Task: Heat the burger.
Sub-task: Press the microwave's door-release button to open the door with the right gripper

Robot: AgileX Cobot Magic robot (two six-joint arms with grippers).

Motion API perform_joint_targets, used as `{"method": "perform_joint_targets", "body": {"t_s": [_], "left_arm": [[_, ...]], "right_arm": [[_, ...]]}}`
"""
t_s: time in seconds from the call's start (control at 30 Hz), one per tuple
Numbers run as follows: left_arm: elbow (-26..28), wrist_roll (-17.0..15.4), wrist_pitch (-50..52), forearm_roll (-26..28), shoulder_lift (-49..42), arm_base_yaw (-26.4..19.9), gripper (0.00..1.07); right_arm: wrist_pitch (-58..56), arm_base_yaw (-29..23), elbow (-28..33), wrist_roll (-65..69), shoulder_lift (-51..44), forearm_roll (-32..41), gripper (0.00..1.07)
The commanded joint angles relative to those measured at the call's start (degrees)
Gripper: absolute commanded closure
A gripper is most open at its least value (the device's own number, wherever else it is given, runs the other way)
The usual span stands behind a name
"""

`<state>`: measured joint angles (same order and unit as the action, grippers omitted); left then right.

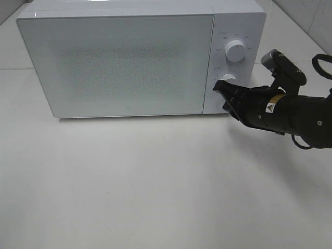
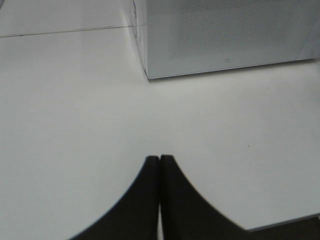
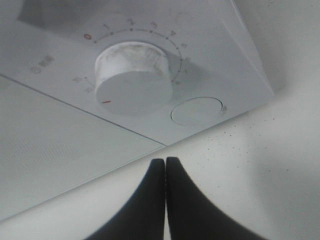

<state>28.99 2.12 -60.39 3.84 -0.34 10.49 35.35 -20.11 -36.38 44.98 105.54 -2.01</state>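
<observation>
The right pincer (image 3: 165, 160) is closed tight, its two black fingers pressed flat together with nothing between them; its tips sit just before the lower knob (image 3: 132, 82) on the control panel (image 1: 232, 65) of the microwave (image 1: 119, 62); whether they touch the knob cannot be told; the knob's red mark stands away from the red zero of its scale; a round button (image 3: 196, 111) lies just beside the knob; an upper knob (image 1: 236, 50) sits above it; the frosted door (image 1: 116, 66) is closed.

The left pincer (image 2: 159, 157) is likewise pressed shut and empty, over the bare white counter (image 1: 155, 181), the microwave's front corner well ahead of it.

The burger shows in no view; where it is cannot be told.
</observation>
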Motion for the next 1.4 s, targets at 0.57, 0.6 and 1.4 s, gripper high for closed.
{"method": "perform_joint_targets", "body": {"t_s": [0.57,0.6,1.4], "left_arm": [[-0.2,0.0,0.7,0.1,-1.1,-0.1,1.06],[-0.2,0.0,0.7,0.1,-1.1,-0.1,1.06],[-0.2,0.0,0.7,0.0,-1.1,-0.1,1.06]], "right_arm": [[9.2,-0.2,-4.1,18.0,9.3,2.6,1.07],[9.2,-0.2,-4.1,17.9,9.6,4.1,1.07],[13.0,-0.2,-8.6,21.4,13.3,7.8,1.07]]}}
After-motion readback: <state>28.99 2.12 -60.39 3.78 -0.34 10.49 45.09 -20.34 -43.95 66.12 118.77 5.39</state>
